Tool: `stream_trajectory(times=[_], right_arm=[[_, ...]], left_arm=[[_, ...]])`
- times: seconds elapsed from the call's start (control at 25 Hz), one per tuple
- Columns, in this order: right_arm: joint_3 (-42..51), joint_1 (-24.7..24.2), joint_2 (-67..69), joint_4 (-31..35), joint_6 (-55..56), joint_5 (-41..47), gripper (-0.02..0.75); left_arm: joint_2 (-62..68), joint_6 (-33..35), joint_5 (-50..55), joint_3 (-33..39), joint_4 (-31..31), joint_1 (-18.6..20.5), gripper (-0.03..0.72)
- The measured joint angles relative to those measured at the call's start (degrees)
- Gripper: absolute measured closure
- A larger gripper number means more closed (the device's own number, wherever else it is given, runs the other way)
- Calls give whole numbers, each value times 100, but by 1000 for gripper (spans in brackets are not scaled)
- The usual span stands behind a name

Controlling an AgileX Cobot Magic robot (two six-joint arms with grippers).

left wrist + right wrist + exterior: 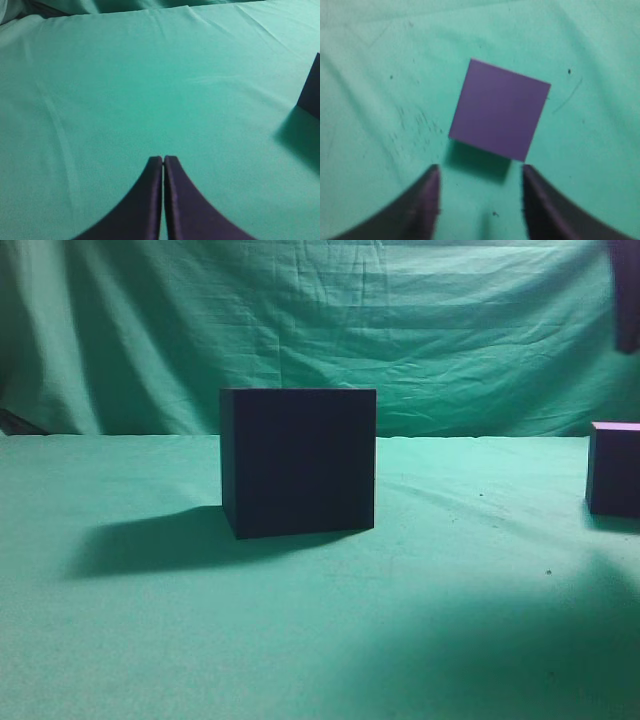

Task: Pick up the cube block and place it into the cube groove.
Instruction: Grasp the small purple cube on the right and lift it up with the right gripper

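Observation:
The cube groove (298, 460), a large near-black box, stands in the middle of the green cloth; its corner shows at the right edge of the left wrist view (311, 92). The cube block (614, 468) sits at the far right edge, small and dark purple with a lighter top. In the right wrist view the cube block (499, 110) lies just beyond my right gripper (480, 172), which is open, empty and above it. A dark part of the right arm (626, 295) hangs at the top right. My left gripper (163, 159) is shut and empty over bare cloth.
A green cloth (300, 630) covers the table and hangs as a backdrop (300, 320). The box casts a shadow (150, 540) to its left. Small dark specks mark the cloth near the block.

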Motion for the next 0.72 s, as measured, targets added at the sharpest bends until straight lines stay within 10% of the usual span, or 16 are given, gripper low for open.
stream_trajectory(times=[0.24,0.72], right_arm=[[-58,0,474,-171,628,-515,122],[-67,-235,1262,-409,1188,-1018,174]], left_arm=[[0,0,0,0,0,0,688],[0,0,0,0,0,0,688]])
